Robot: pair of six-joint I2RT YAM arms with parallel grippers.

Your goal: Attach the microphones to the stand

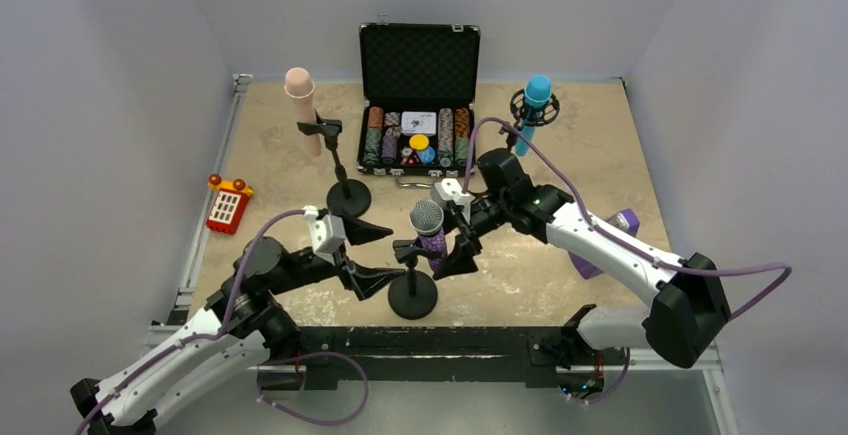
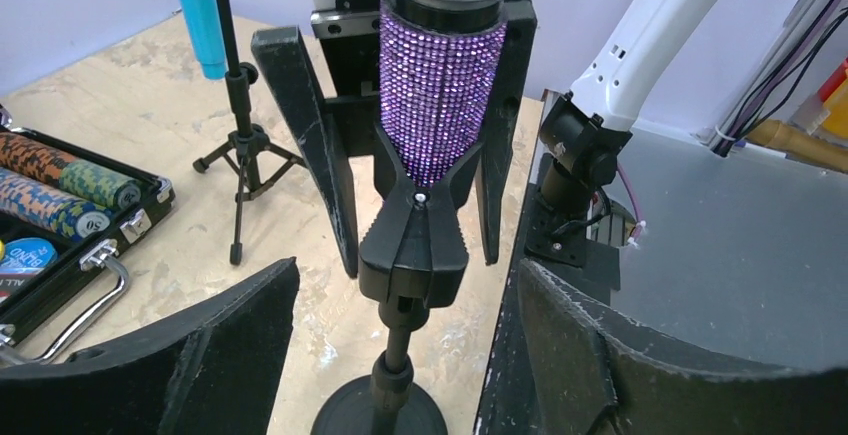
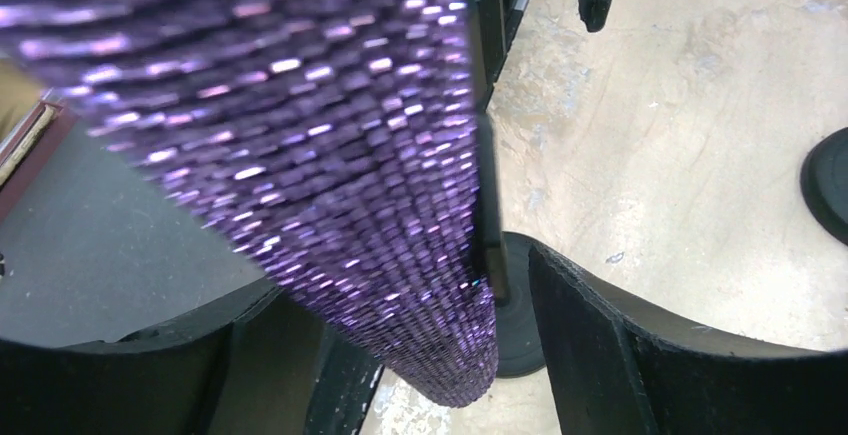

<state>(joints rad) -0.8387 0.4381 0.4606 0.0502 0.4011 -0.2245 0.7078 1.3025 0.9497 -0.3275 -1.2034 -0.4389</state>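
Straddling the upright purple microphone (image 2: 440,95), the right gripper (image 1: 450,233) is hanging released; the left gripper (image 1: 395,253) is gaping alongside.

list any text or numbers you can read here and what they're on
"50": end of the camouflage-patterned poker chip stack in the black foam-lined case.
"BLIND": round blue plastic chip, partly hidden.
"ALL I": piece below it, cut by the frame.
White card in the case: too small to read.
Purple rhinestone-covered microphone: no text.

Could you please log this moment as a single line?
purple mic seated in stand clip | right claw open around it | left claw open nearby
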